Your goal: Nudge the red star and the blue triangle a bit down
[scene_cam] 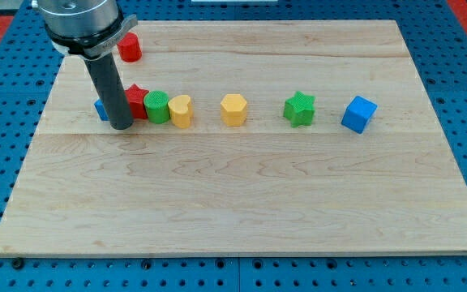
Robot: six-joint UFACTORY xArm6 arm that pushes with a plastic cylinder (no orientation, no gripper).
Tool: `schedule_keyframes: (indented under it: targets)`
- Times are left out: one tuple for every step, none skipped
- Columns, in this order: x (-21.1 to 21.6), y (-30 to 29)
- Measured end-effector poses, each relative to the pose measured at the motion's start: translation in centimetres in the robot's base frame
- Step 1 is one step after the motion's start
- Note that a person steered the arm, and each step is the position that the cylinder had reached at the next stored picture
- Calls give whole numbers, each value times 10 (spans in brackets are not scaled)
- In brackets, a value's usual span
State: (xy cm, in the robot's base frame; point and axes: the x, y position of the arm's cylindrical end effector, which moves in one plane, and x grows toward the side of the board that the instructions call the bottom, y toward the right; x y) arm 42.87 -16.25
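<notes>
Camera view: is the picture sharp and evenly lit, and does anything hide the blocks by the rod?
Camera view: sharp and evenly lit, shadows soft, no glare on the wooden board. The rod covers most of the blue triangle and part of the red star; my tip sits just below them. The arm's housing crops out at the view's top.

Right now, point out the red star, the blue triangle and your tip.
Red star [139,99], camera view: its right part, showing beside the rod.
Blue triangle [100,109], camera view: the sliver left of the rod.
My tip [122,126], camera view: the rod's very end, just below both blocks.
</notes>
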Motion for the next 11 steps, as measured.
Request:
schedule_keyframes:
  targets:
    - [27,0]
    - [20,-22]
    - [-19,-82]
    - [-85,-45]
    - [-106,32]
    - [-89,40]
    - [-68,39]
    - [-67,36]
    - [-78,28]
    - [-76,16]
    - [-65,9]
